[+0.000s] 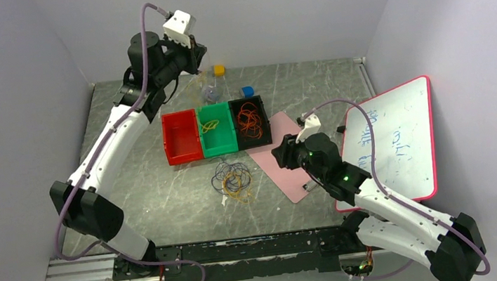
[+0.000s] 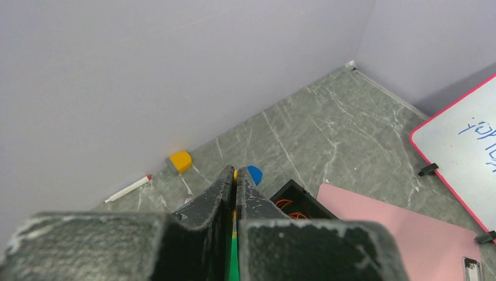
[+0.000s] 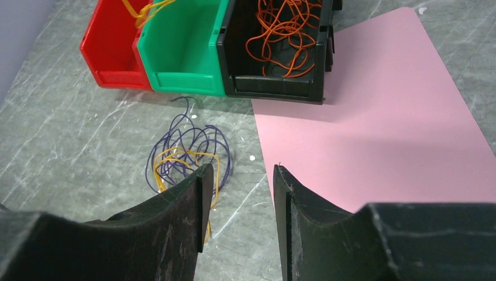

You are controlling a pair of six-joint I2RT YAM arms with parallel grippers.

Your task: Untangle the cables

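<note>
A tangle of dark purple and yellow cables [image 1: 234,177] lies on the table in front of the bins, and shows in the right wrist view [image 3: 187,155]. Orange cables [image 1: 250,119] lie in the black bin [image 3: 275,88]. My left gripper [image 1: 203,62] is raised high over the back of the bins, shut on a yellow cable [image 2: 236,174] pinched between its jaws. That cable's lower part hangs into the green bin [image 1: 210,126]. My right gripper [image 3: 238,170] is open and empty, just right of the tangle at the pink sheet's edge.
Red [image 1: 182,137], green [image 1: 219,144] and black [image 1: 253,140] bins stand side by side. A pink sheet [image 1: 291,171] and a whiteboard [image 1: 391,142] lie at the right. A yellow block [image 1: 219,69], a blue block [image 1: 248,92] and a marker [image 2: 128,188] lie near the back wall.
</note>
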